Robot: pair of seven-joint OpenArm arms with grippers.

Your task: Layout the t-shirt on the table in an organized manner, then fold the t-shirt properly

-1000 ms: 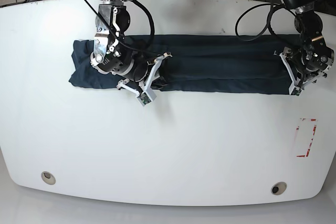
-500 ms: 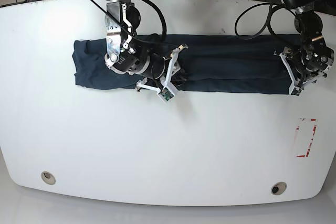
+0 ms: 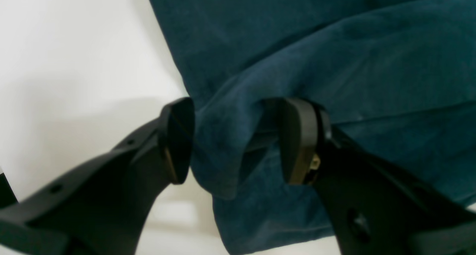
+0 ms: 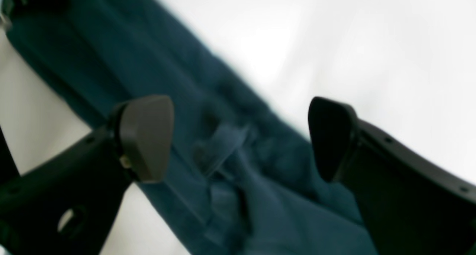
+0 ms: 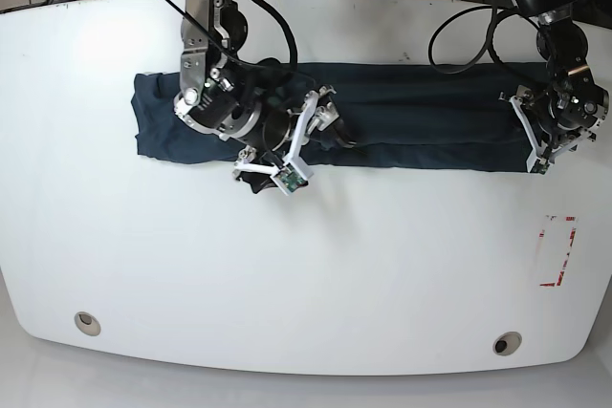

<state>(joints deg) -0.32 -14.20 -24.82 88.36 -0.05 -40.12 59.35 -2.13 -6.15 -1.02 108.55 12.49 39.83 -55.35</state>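
Note:
The dark navy t-shirt [image 5: 421, 117] lies as a long folded strip across the far half of the white table [image 5: 306, 265]. My right gripper [image 5: 292, 152] hovers over the strip's left-middle part with its jaws wide open. In the right wrist view the right gripper [image 4: 238, 139] holds nothing, and the t-shirt [image 4: 130, 61] shows blurred below it. My left gripper [image 5: 537, 150] sits at the strip's right end. In the left wrist view the left gripper [image 3: 236, 143] is part open around a raised fold of the t-shirt [image 3: 372, 61] near its corner.
A red-outlined rectangle mark [image 5: 557, 250] sits at the right, near the table's edge. Two round grommet holes [image 5: 88, 323] [image 5: 508, 342] lie near the front edge. Cables run behind the table's far edge.
My right gripper has gone from shut to wide open, letting go of the cloth, and has shifted right along the strip. The left arm has not moved.

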